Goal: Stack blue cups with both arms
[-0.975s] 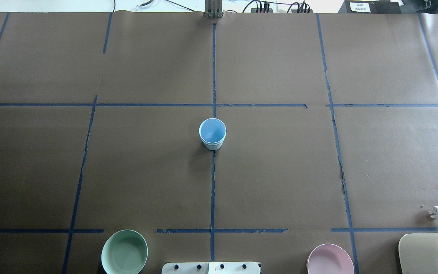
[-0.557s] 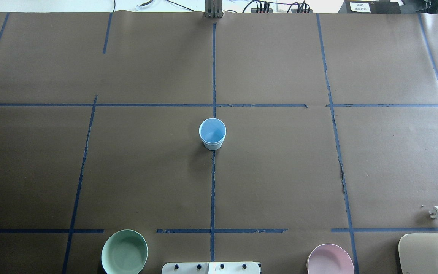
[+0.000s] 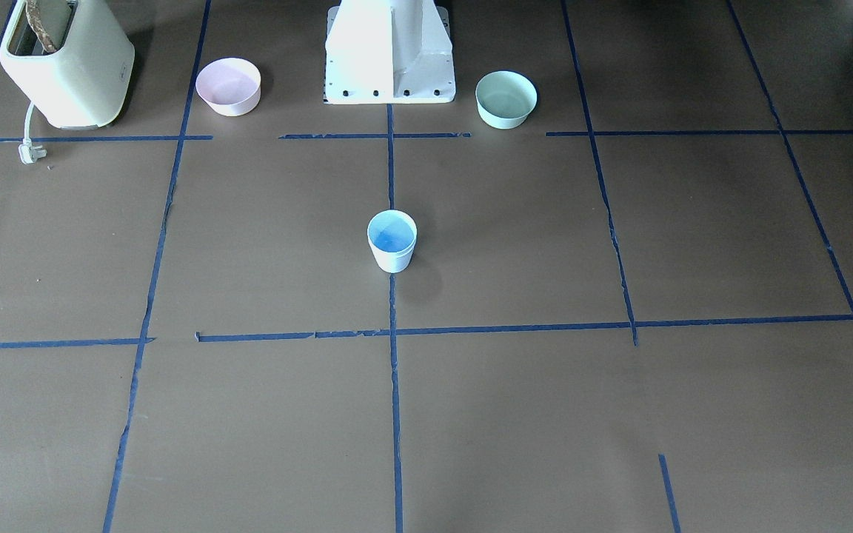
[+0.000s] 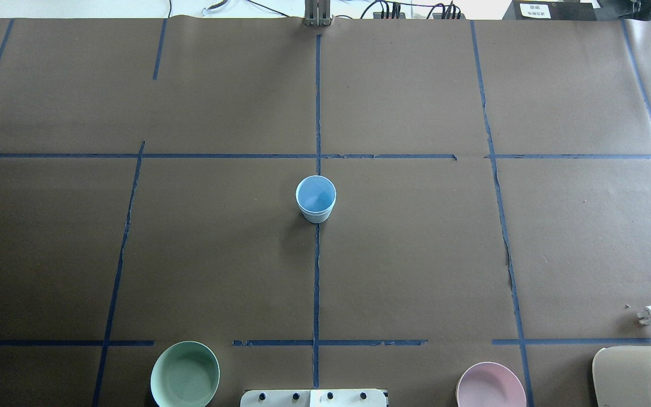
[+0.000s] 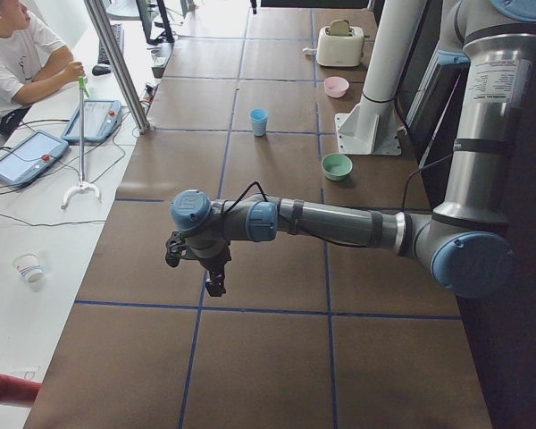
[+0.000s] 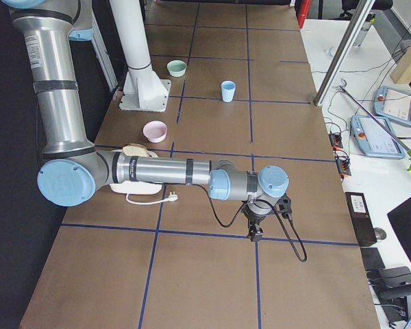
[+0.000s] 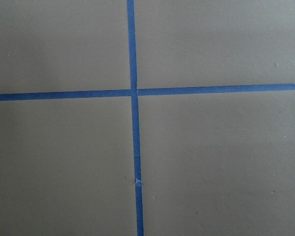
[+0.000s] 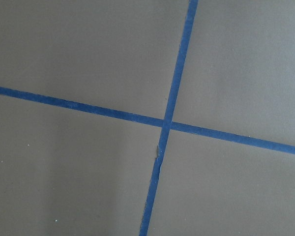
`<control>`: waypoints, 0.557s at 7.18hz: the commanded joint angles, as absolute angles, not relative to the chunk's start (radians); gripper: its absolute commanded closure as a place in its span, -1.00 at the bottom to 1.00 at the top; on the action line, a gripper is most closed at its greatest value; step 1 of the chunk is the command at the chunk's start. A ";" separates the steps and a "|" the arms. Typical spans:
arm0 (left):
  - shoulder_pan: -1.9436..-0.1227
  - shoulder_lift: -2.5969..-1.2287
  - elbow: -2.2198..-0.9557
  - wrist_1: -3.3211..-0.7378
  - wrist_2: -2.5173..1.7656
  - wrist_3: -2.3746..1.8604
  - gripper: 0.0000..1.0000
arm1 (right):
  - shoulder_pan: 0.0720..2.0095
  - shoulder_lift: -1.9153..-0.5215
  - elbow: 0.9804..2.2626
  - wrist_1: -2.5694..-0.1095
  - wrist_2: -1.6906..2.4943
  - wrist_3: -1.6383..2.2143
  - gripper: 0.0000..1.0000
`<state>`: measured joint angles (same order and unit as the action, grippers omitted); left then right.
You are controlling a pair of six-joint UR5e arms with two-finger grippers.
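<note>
Overhead exterior view: the cups (image 4: 315,199) show as a single pale-blue shape, upright, mouth up, right on the centre tape (image 4: 316,282) in the middle of the table (image 4: 416,254). A faint line under the rim hints at one nested in the other, though that can't be confirmed from here.

They look light, thin and smooth. The tapered wall may slip through a squeeze, and a nudge could tip them. The best hold is probably a pinch over the rim, one finger inside, or across the wall just below the rim.

Neither arm is close. The left gripper (image 5: 213,279) hangs over the table's far left end and the right gripper (image 6: 254,229) over the far right end, both well apart from the cups. Only the side views show them, so there's no telling whether their fingers are apart or together. Both wrist cameras see only tape crossings.

The mint bowl (image 4: 185,375) and pink bowl (image 4: 490,386) flank the base (image 4: 314,397). The toaster (image 4: 639,376) and its plug (image 4: 650,315) sit near right. None of these stands near the cups.
</note>
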<state>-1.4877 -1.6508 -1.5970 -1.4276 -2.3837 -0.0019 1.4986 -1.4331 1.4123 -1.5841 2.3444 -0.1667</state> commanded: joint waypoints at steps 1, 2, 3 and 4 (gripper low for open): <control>-1.491 -1.652 -1.559 -1.427 -2.382 -0.003 -1.00 | 1.499 -1.431 1.411 -1.583 2.344 -0.161 -1.00; -1.499 -1.652 -1.554 -1.427 -2.381 -0.002 -1.00 | 1.499 -1.433 1.413 -1.585 2.344 -0.164 -1.00; -1.505 -1.652 -1.555 -1.427 -2.381 -0.002 -1.00 | 1.502 -1.430 1.414 -1.585 2.345 -0.164 -1.00; -1.506 -1.654 -1.552 -1.428 -2.381 0.002 -1.00 | 1.528 -1.428 1.414 -1.586 2.353 -0.164 -1.00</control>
<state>-1.5022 -1.6525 -1.5556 -1.4269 -2.3810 -0.0010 1.5072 -1.4301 1.4136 -1.5848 2.3468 -0.1639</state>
